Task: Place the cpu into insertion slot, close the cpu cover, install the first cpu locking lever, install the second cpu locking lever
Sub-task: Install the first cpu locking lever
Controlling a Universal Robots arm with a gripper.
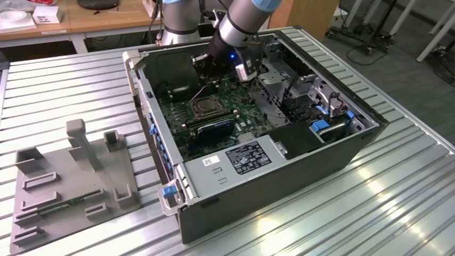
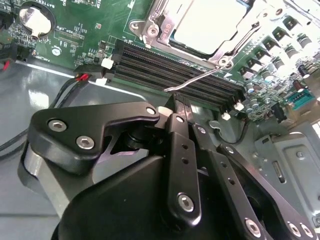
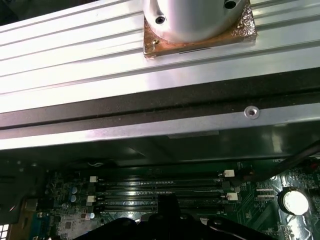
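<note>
Claw: your claw (image 2: 178, 102) hangs low inside the computer case (image 1: 299, 160), over the memory slots (image 2: 165, 67). Its two fingers are drawn together with no gap showing.
Cpu: the cpu (image 2: 210, 25) already lies in the insertion slot (image 1: 203, 107), mid-board on the motherboard (image 2: 90, 20). The case itself sits toward the tabletop (image 1: 71, 85) edge on the exterior view's right.
Cover: the cpu cover (image 2: 155, 22) appears to be folded down around the chip, whose pale face shows through the cut-out.
Lever: one locking lever (image 2: 200, 79) stands free and slants out over the memory slots. Its hooked end is just beside your fingertips.
Risk, slip: the lever is a thin sprung wire. With clenched tips pushing rather than pinching, it could skate off and snap back.
Risk, scrape: your fingers sit very near the memory slots and their white latches. A sideways sweep could catch them or the board parts beside them.
Risk, seating: if the cover is not fully flat, forcing the lever could load the chip unevenly and harm the socket contacts.
Hidden, contact: you cannot tell whether the tips touch the lever or merely sit beside it.
Hidden, socket: the chip covers the contacts, and the frame cuts off the cover's far side.
Hidden, second lever: you cannot place it with any certainty.
Hidden, catch: the tab that the lever must hook under is hard to make out.
</note>
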